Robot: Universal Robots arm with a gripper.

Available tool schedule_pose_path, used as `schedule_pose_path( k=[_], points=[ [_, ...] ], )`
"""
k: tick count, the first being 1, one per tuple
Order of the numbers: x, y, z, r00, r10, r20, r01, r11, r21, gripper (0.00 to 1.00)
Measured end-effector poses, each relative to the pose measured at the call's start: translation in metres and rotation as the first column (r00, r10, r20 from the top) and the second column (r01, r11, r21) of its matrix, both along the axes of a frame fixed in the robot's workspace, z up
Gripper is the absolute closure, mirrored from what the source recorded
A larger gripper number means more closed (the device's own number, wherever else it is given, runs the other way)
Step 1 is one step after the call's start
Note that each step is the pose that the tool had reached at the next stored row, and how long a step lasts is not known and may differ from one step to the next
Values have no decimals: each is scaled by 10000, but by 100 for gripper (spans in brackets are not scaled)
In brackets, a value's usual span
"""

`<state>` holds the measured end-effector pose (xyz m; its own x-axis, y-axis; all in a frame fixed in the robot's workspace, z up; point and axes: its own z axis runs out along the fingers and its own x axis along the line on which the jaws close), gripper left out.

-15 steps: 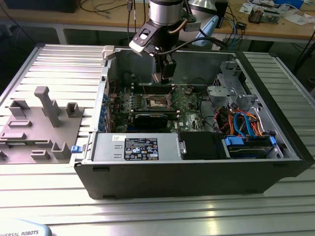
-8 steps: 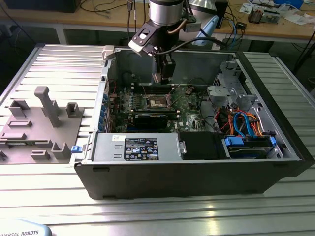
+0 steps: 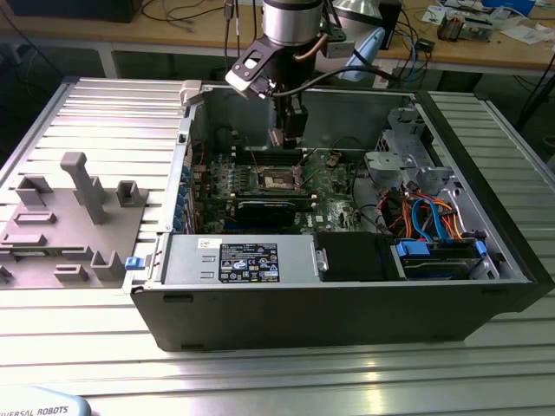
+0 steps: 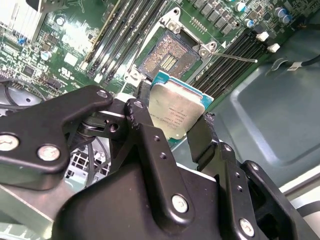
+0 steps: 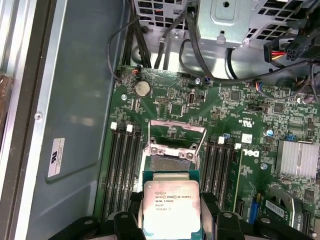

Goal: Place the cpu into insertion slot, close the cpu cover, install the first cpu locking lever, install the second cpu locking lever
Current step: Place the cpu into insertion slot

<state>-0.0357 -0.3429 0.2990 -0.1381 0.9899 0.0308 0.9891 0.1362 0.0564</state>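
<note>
The claw [image 4: 175,127] is clamped on the chip [image 4: 177,110], its black fingers [image 4: 150,135] pressing two opposite edges. It hangs inside the open computer case [image 3: 347,303], which sits on the ribbed metal table [image 3: 78,347]. The chip is held in the air above the green circuit board [image 5: 240,100], near the socket [image 5: 169,162] and not touching it. The step in hand looks to be seating the chip. Doing it well probably means squaring the chip's edges to the socket's dark frame, holding it level, and bringing it down straight with no sideways slide, since the socket's tan contacts would likely suffer from a scrape or a tilted corner. In the first wrist view the cover [image 5: 177,132] stands tilted up off the socket, so the way down seems free. Letting go only once the chip lies flat would be the careful choice. The chip itself is a thin flat square with a dull silvery metal top carrying faint print. The top sits on a blue-green base that shows as a narrow border around the metal.
</note>
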Motion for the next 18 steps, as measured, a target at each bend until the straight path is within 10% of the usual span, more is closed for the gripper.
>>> schedule_pose_path(
  k=[9,18],
  points=[
    [0,0,-32,9970,-428,-638,423,9991,-87,46],
    [0,0,-41,9957,-555,-738,549,9984,-96,46]
  ],
)
